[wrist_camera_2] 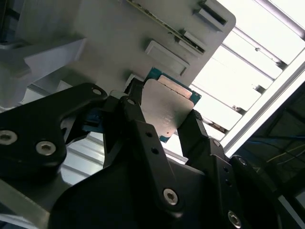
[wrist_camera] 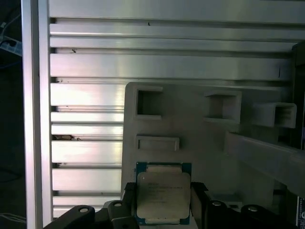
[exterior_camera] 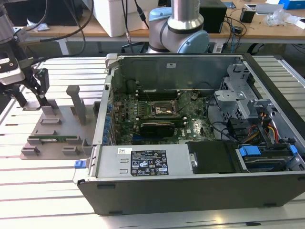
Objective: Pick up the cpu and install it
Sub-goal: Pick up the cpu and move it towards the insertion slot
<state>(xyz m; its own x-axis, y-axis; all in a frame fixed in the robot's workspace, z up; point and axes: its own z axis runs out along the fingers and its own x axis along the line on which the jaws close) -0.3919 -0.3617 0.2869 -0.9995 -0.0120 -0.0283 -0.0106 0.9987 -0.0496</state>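
The cpu (wrist_camera_2: 167, 107) is a flat square chip with a silver-grey top and a thin blue-green rim. It sits between the two black fingers of my gripper (wrist_camera_2: 162, 112), which is shut on its opposite edges. In the first wrist view the cpu (wrist_camera: 163, 191) hangs just over the grey fixture tray (wrist_camera: 190, 124), with a black finger (wrist_camera: 199, 193) at its side. In the exterior view my gripper (exterior_camera: 31, 98) stands over the far left end of that tray (exterior_camera: 52, 136). The dark socket frame (exterior_camera: 164, 109) lies on the motherboard inside the open computer case (exterior_camera: 190, 171).
The tray carries upright grey posts (exterior_camera: 76, 102) and small block pockets close to my gripper. The case wall (exterior_camera: 107, 90) rises between tray and motherboard. Cables and drive bays (exterior_camera: 257, 119) crowd the case on the exterior view's right. The slatted aluminium table (exterior_camera: 43, 191) runs underneath.
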